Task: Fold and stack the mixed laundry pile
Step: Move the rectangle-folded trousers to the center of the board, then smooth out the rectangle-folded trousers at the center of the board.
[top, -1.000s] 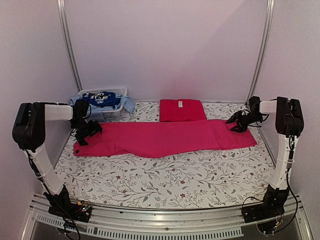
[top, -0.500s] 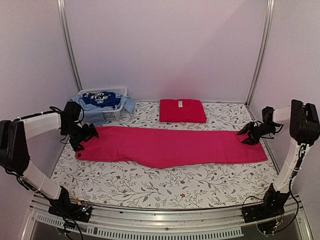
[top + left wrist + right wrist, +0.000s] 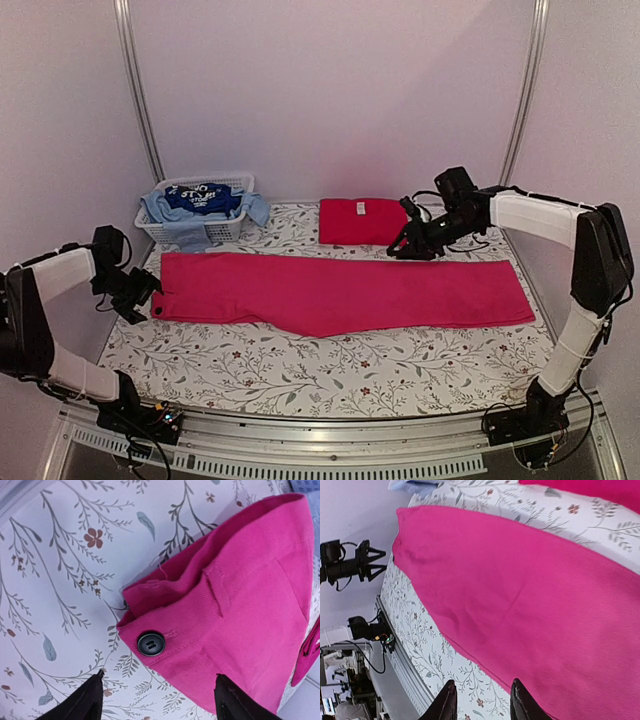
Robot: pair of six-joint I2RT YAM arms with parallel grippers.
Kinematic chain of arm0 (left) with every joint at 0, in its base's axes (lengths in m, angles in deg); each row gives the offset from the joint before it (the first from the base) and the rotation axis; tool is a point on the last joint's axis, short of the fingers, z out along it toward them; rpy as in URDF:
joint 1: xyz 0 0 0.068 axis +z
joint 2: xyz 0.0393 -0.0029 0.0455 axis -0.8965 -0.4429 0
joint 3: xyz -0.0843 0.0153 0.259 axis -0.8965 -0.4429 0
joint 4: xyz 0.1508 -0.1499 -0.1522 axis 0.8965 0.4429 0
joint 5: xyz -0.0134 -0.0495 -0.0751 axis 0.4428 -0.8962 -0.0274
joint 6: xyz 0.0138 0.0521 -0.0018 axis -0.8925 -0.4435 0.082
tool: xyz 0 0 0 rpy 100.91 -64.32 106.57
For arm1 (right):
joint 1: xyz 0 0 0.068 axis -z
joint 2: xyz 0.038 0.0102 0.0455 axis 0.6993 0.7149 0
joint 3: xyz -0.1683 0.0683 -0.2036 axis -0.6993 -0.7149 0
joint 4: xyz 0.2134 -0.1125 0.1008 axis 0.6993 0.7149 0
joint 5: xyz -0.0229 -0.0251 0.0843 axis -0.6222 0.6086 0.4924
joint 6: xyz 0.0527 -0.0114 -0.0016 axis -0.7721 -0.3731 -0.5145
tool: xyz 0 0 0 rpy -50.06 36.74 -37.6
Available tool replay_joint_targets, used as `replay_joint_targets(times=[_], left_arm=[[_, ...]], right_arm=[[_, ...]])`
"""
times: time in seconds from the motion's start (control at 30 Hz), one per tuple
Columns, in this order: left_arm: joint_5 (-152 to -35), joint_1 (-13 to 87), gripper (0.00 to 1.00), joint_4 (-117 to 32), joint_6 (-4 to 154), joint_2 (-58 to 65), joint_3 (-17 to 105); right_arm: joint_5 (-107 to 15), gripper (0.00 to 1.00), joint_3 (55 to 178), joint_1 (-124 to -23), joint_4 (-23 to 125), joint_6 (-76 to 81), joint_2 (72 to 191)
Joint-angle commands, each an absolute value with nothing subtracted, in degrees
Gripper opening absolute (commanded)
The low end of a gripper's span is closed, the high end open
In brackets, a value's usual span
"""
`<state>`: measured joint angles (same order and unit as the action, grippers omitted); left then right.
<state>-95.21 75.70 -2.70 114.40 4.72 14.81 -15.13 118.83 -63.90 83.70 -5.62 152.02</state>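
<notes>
Letting go at both ends, you've left the pink trousers [image 3: 340, 290] flat across the table [image 3: 300, 370]; left gripper [image 3: 159, 676] wide open, empty, backed off their left end; right gripper [image 3: 483, 685] narrowly open, empty, swung to their far edge; folding looks next.

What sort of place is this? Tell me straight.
Probably a robot lab cell staged for laundry folding: two arms bolted at the edge of a floral-covered table, bare white walls, a basket of clothes and pink trousers spread flat.

trousers [image 3: 340, 290] span middle, basket [image 3: 225, 232] back left, front free
</notes>
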Motion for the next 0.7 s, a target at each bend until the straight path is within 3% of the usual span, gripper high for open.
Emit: replay_joint_targets(times=[0.0,0.3,0.43,0.53,0.67], left_arm=[[-97.72,76.25,0.71,-7.85,116.48,1.83,13.14],[-98.01,74.92,0.68,-14.11,119.82,-1.46,9.08],[-97.4,73.66,0.61,-17.18,121.73,-1.7,6.3],[-96.49,73.51,0.43,-18.44,122.47,-1.87,6.2],[-93.65,73.32,0.04,-12.83,120.43,-1.03,12.67]], right_arm=[[-21.31,0.35,122.16,-75.52,84.12,1.22,153.85],[-27.13,0.37,137.4,-89.55,86.11,10.68,167.01],[-28.69,0.5,140.95,-94.46,87.34,13.36,171.4],[-29.49,0.57,141.19,-96.42,86.59,13.56,173.53],[-33.01,0.65,142.97,-98.47,87.75,14.01,176.51]])
